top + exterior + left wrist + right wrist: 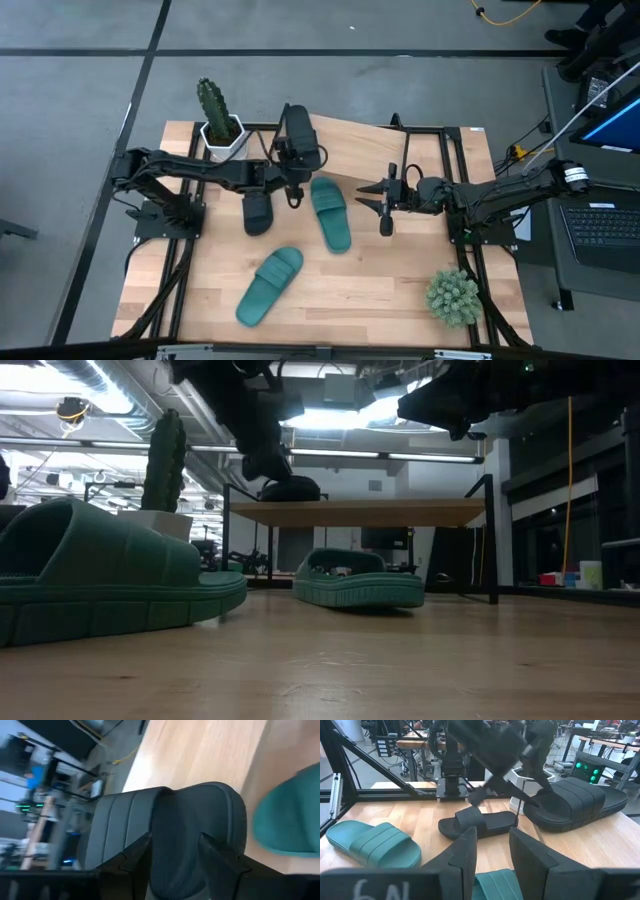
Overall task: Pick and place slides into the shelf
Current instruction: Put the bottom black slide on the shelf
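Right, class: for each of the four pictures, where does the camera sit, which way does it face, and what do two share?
High view: above the table, looking straight down; both arms show, left gripper over the shelf, right gripper beside it.
Low view: at tabletop height, looking level across; arms enter from above.
Left wrist view: on the left arm, facing the black slide; own gripper shows.
Right wrist view: on the right arm, facing across the table; own fingers show.
Shared: high and low both show the shelf.

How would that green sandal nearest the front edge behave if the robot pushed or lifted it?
The green sandal lies flat on its broad sole, so it would probably slide, not roll or tip. Its thick, chunky foam look suggests it is light and slightly bendy. The ridged strap probably gives fingers some hold.
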Controlling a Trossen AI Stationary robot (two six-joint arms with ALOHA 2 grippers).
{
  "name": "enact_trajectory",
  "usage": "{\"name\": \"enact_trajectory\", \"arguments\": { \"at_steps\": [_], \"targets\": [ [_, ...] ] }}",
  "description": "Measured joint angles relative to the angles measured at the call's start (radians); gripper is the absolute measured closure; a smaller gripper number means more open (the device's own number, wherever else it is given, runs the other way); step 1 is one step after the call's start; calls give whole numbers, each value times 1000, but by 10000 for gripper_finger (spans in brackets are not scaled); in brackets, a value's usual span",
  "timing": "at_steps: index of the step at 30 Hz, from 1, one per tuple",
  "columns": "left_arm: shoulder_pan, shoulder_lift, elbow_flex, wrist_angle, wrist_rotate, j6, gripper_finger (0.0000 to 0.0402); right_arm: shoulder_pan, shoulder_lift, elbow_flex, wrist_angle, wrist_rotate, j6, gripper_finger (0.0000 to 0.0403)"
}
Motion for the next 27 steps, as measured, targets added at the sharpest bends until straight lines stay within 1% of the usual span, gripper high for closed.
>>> {"name": "enact_trajectory", "arguments": {
  "at_steps": [3, 8, 11, 14, 27],
  "targets": [
    [4, 17, 0, 22, -55, 34, 252, 0, 0, 0, 0, 0, 0, 286],
    [0, 19, 0, 41, -64, 41, 252, 0, 0, 0, -18, 0, -2, 286],
    [-6, 19, 0, 57, -86, 60, 252, -1, 0, 0, -32, 0, -1, 286],
    [-5, 19, 0, 57, -91, 84, 252, 0, 0, 0, -39, 0, 0, 286],
    [42, 19, 0, 64, -91, 85, 253, 0, 41, 0, -39, 0, 1, 286]
  ]
}}
